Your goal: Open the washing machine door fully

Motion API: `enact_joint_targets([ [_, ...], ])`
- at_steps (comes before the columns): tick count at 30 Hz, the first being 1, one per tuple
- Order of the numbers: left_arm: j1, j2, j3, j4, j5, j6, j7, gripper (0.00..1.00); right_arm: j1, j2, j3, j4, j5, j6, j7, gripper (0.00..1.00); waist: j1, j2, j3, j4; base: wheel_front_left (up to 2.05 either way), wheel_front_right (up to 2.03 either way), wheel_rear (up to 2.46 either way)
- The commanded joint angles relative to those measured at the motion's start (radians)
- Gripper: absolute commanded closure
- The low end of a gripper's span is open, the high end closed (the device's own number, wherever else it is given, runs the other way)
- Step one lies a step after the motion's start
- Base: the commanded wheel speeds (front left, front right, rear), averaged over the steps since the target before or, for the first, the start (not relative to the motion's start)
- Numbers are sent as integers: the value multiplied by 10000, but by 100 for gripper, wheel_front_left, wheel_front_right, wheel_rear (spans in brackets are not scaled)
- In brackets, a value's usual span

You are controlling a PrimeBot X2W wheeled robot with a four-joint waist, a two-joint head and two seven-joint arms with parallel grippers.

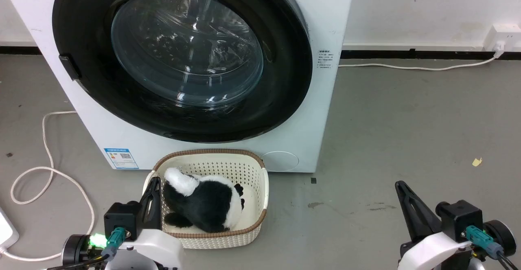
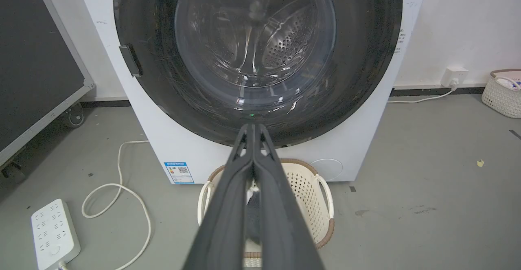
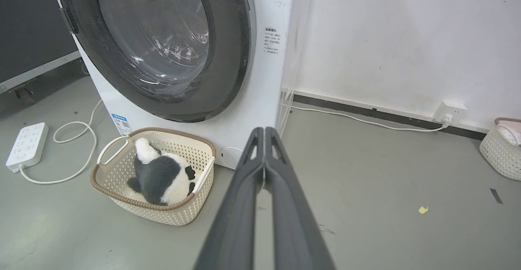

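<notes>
- washing machine door [image 1: 185, 54]: shut flush against the white machine body [image 1: 309, 111] and facing the robot. The frame edge cuts off its top.
- Small dark tab [image 1: 70, 67] on the left side of the door's black ring. Hinge can't be made out.
- Glare covers most of the glass. The perforated drum [image 2: 285, 46] shows through in the left wrist view, but what's inside can't be told.
- left tool [image 2: 252, 126]: fingers pressed together, empty. It sits low in front of the machine, tips aimed at the door's bottom rim and clear of it.
- In the head view the left tool overlaps the left rim of the basket [image 1: 260, 188]. Can't tell whether they touch.
- right tool [image 3: 264, 129]: fingers together, empty. It is in front of the machine, off toward its right corner, over bare floor [image 3: 386, 205].
- The basket is on the floor just in front of the machine, under the door. A plush panda [image 1: 203, 203] lies inside, its underside hidden by the basket wall.
</notes>
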Motion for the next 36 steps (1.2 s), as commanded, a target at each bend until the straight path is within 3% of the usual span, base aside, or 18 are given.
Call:
enact_joint_targets([
  [1,86,10,-1,-34,30,28,3,100,-116,49,-9,22,-76,-15,5,100,0,0,0,0,0,0,0],
  [8,86,10,-1,-34,30,28,3,100,-116,49,-9,22,-76,-15,5,100,0,0,0,0,0,0,0],
  [9,-1,-2,0,2,0,-1,-4,0,2,-2,0,-3,6,0,-3,0,0,0,0,0,0,0,0],
  [10,0,-2,5,4,0,-1,-5,0,3,-2,5,-3,9,0,-4,0,0,0,0,0,0,0,0],
  [11,0,-2,3,6,-1,0,-6,100,3,-2,7,-3,10,0,-5,100,0,0,0,0,0,0,0],
  [12,0,-2,-3,8,-1,0,-6,0,3,-2,5,-2,10,0,-6,0,0,0,0,0,0,0,0],
  [36,21,4,-183,-107,-50,191,-486,0,-86,-37,-42,-79,250,-3,-486,0,0,0,164,181,0,0,0],
])
